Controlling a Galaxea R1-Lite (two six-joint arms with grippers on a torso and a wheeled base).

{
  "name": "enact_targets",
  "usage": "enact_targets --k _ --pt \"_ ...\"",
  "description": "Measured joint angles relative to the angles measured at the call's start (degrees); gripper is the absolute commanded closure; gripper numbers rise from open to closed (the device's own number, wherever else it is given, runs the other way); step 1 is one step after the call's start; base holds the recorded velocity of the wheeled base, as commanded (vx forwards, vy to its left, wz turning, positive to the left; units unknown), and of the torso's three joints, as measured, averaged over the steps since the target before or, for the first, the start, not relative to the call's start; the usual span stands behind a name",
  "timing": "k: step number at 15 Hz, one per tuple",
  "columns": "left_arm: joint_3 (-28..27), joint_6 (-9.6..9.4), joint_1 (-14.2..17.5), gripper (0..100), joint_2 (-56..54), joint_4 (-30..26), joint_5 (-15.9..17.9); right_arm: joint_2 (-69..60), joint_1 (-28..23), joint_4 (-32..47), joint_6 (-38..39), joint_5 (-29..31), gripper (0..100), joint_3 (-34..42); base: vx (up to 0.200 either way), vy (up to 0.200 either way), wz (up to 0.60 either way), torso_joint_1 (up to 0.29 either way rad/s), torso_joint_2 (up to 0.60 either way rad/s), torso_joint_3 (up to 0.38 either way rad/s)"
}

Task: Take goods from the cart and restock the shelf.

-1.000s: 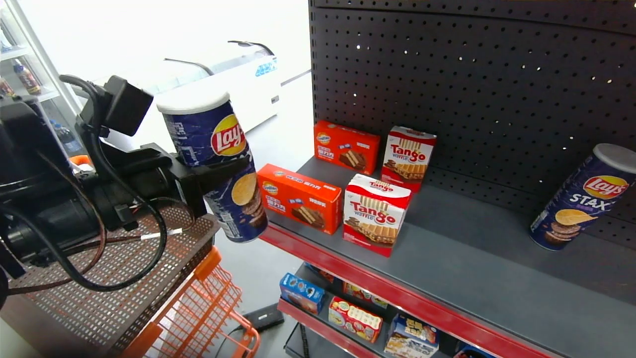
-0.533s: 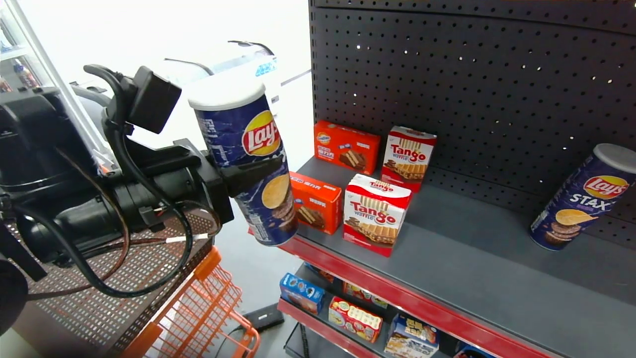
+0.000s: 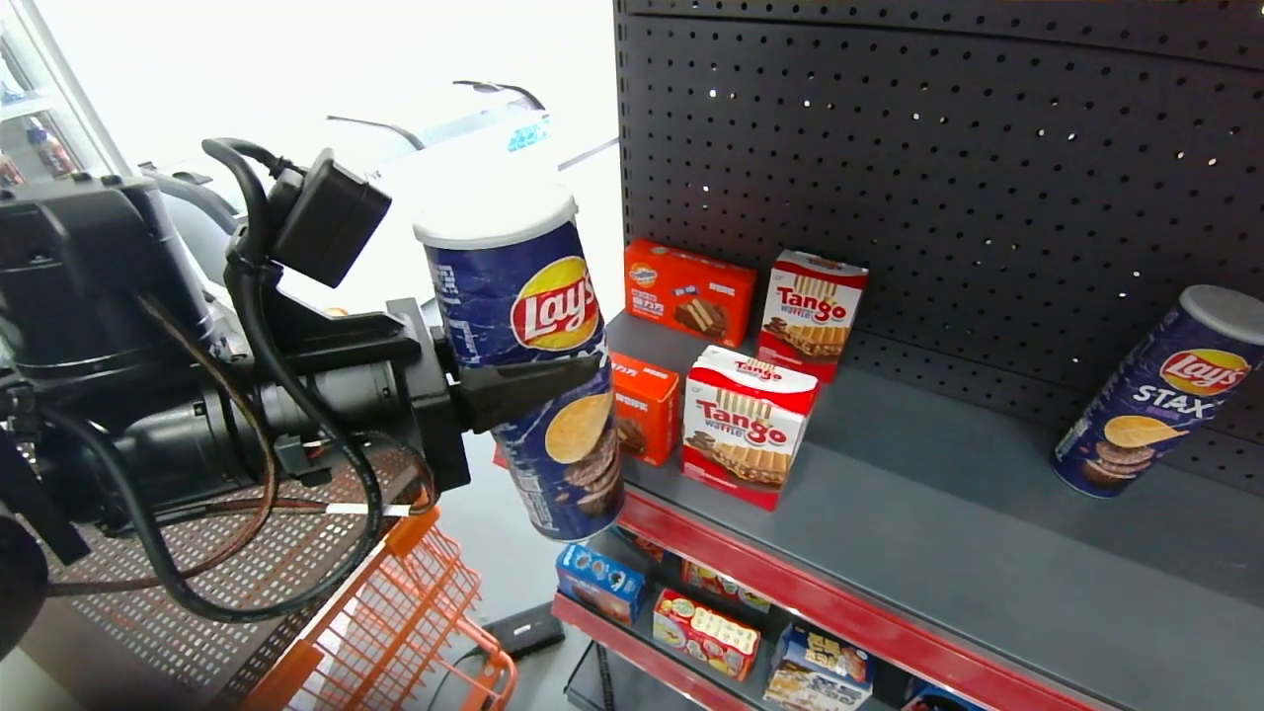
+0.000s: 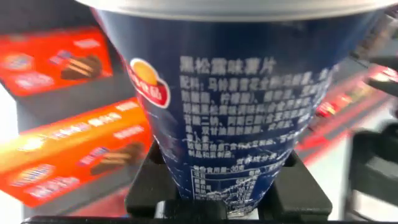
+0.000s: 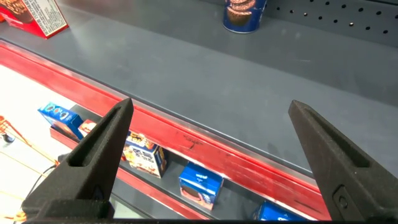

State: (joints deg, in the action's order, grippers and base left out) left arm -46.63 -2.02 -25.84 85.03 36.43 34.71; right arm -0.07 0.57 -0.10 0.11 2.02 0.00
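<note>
1. The left gripper is clamped around the middle of a chip can (dark blue, with a white lid). The left wrist view shows that can seated between the gripper's two black fingers.
2. The can is close to upright, slightly tilted, with its lid above the jaws and its base below them. It hangs in the air in front of the red front edge of the shelf and does not rest on it.
3. Just beyond the jaws, an orange box lies at the shelf front, partly hidden by the can. A second orange box lies farther behind it, by the pegboard.
4. Past the orange box, away from the jaws, a near wafer box stands upright, with a far wafer box behind it.
5. The orange cart sits below the left gripper.
6. The right gripper has its jaws spread wide with nothing between them. Bare shelf and its red edge lie under them.
7. Well ahead of those jaws stands a second chip can, close to the pegboard in the head view.
8. A lower shelf of small boxes shows beneath the red edge.
</note>
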Motion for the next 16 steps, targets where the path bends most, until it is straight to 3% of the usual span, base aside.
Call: enact_targets --k 3,5,10,16 --pt "-1.72 0.00 0.22 100 -2.45 -6.75 4.07 0.00 0.00 0.02 0.05 0.00 0 0.00 0.000 0.000 0.00 0.000 0.00 0.000" --pt "-2.46 0.02 0.22 100 -4.33 -8.33 6.89 0.00 0.05 0.02 0.02 0.00 0 0.00 0.000 0.000 0.00 0.000 0.00 0.000" --pt "-2.24 -0.09 0.22 100 -6.64 -8.20 7.88 0.00 0.00 0.05 0.11 0.00 0 0.00 0.000 0.000 0.00 0.000 0.00 0.000" --pt "-2.23 -0.16 0.16 100 -8.02 -7.94 7.94 0.00 0.02 0.05 0.10 0.00 0 0.00 0.000 0.000 -0.60 0.001 0.01 0.002"
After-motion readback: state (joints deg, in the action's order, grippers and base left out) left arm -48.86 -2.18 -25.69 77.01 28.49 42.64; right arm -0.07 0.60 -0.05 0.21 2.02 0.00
